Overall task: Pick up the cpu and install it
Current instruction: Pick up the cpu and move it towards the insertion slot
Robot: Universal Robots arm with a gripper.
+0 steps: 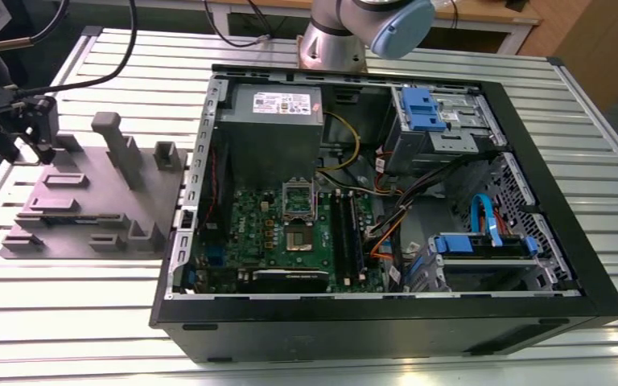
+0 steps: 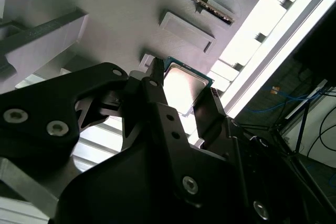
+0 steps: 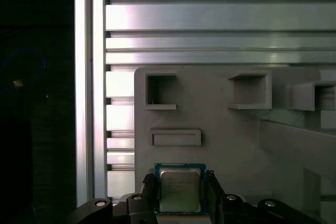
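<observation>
Jaws clamped on the cpu (image 3: 179,190) by two opposite edges, at the grey fixture block (image 1: 94,201) beside the PC case (image 1: 395,330). Pickup looks underway; motherboard socket (image 1: 299,201) empty, install not yet done.

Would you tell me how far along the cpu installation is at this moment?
Done: the gripper is at the grey plastic holder block. In hand: its jaws close on the small silvery square cpu, at that block. Left: the cpu is not yet in the green motherboard inside the open black computer case.
</observation>
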